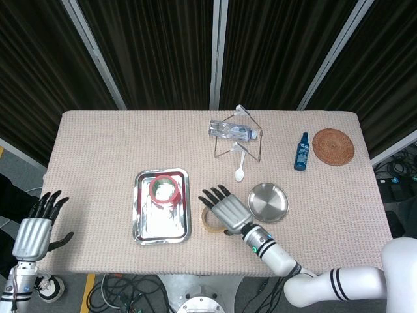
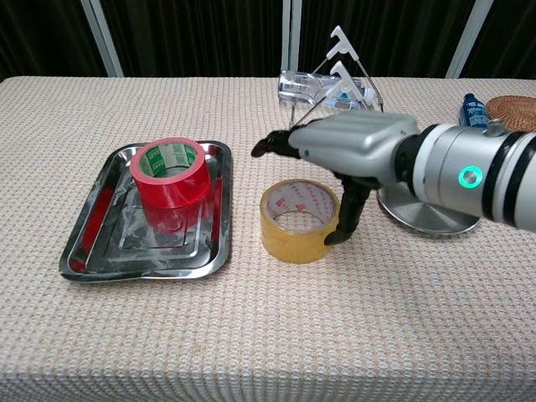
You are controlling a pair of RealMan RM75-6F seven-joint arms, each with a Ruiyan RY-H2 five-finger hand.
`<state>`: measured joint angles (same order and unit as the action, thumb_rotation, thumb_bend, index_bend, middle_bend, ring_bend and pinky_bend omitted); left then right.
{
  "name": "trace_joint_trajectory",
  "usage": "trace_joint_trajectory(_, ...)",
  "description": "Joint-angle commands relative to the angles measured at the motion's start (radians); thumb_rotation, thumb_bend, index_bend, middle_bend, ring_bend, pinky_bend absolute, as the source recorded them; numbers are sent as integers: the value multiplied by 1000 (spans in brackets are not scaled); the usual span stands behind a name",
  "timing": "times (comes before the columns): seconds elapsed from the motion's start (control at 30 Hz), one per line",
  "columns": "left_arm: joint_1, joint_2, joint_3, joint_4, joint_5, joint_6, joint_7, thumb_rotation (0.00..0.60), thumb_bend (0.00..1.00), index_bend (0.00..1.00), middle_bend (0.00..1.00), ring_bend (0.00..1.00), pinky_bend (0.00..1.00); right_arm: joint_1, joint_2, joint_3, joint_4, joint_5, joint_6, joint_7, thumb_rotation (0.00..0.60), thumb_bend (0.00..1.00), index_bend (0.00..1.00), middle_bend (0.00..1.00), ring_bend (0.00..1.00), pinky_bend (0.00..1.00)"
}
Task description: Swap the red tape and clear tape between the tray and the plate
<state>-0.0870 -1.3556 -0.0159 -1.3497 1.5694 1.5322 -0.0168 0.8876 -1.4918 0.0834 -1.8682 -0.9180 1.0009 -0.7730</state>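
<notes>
The red tape (image 1: 164, 189) (image 2: 170, 173) stands in the far part of the steel tray (image 1: 159, 225) (image 2: 142, 247). On the cloth between tray and round steel plate (image 1: 268, 202) (image 2: 435, 219) lies the clear, yellowish tape (image 1: 207, 220) (image 2: 297, 222), flat on its side. My right hand (image 1: 225, 207) (image 2: 356, 146) hovers just over that roll with fingers spread above it. Its thumb hangs down along the roll's right side; I cannot tell if it touches. The plate holds nothing. My left hand (image 1: 36, 231) hangs off the table's left front corner, fingers apart and holding nothing.
At the back stands a wire rack with a plastic bottle (image 1: 236, 134) (image 2: 331, 84). A white spoon (image 1: 240, 173) lies in front of it. A small blue bottle (image 1: 301, 151) (image 2: 471, 113) and a woven coaster (image 1: 333, 147) (image 2: 512, 109) sit at the far right.
</notes>
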Motion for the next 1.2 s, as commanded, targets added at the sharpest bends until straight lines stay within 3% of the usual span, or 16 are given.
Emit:
trace_joint_trajectory(0.03,-39,18,-21,-32,24,-15,-5,600,127,142,59,0,177,-86,121,-2,-72,-98,136,71,600,0,0,0,0,0)
trace_joint_trajectory(0.23,-198,55,-46,-108,98,-170,-50,600,126,140,59,0,177,-268,313,-33,-64,-226,259,393,600,0,0,0,0,0)
trace_joint_trajectory(0.43,-385,37,-94,-134,108,-383,-7,600,128,118,59,0,175,-407,415,-57,1,-332,361,634,600,0,0,0,0,0)
trace_joint_trajectory(0.63,-509,-2,-111,-132,41,-571,-30,600,128,110,57,0,174,-472,435,-49,56,-373,422,662,600,0,0,0,0,0)
trace_joint_trajectory(0.8,-587,-41,-114,-84,4,-673,-25,600,128,109,49,0,166,-496,436,-37,88,-375,406,708,600,0,0,0,0,0)
trace_joint_trajectory(1.2,-685,-111,-104,32,-39,-759,-19,600,128,109,44,0,162,-529,419,-14,150,-393,370,756,600,0,0,0,0,0)
